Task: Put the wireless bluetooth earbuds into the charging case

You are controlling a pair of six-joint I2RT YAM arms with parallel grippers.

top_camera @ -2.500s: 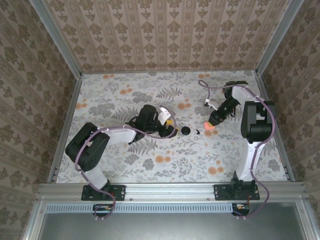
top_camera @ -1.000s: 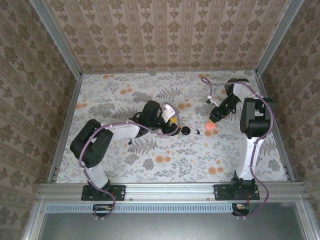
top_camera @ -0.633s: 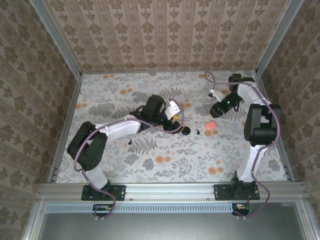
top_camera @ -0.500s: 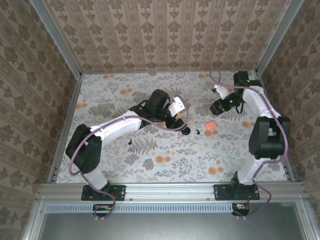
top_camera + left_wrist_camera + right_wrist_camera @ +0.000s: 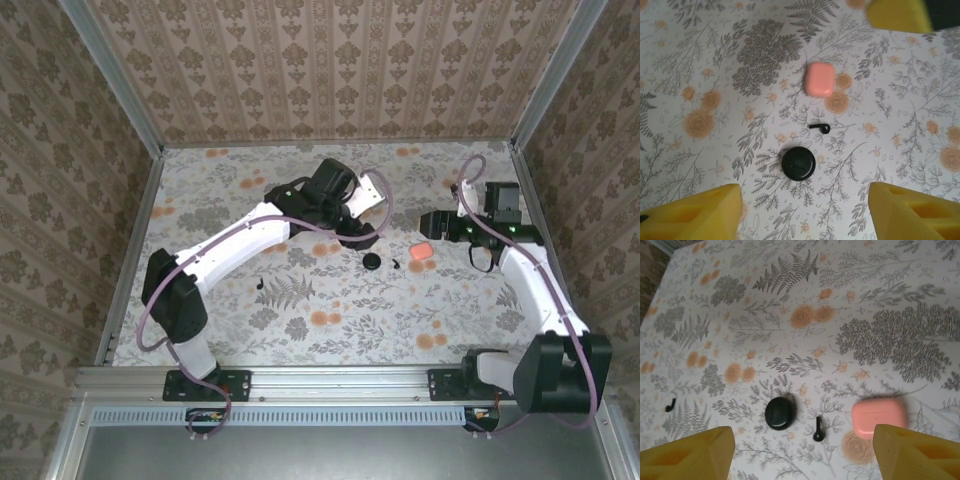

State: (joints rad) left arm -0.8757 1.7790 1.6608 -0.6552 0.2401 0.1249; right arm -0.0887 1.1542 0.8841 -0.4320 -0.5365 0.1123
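Disc [image 5: 798,163] dead ahead of left gripper [image 5: 802,200], jaws wide, earbud in clear view; case [image 5: 819,78] beyond. Right gripper [image 5: 804,440] wide too, second earbud [image 5: 671,404] far off.

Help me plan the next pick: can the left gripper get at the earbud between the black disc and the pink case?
Probably yes: the left gripper hangs open above the earbud, nothing covers it, though the black disc and charging case lie close.
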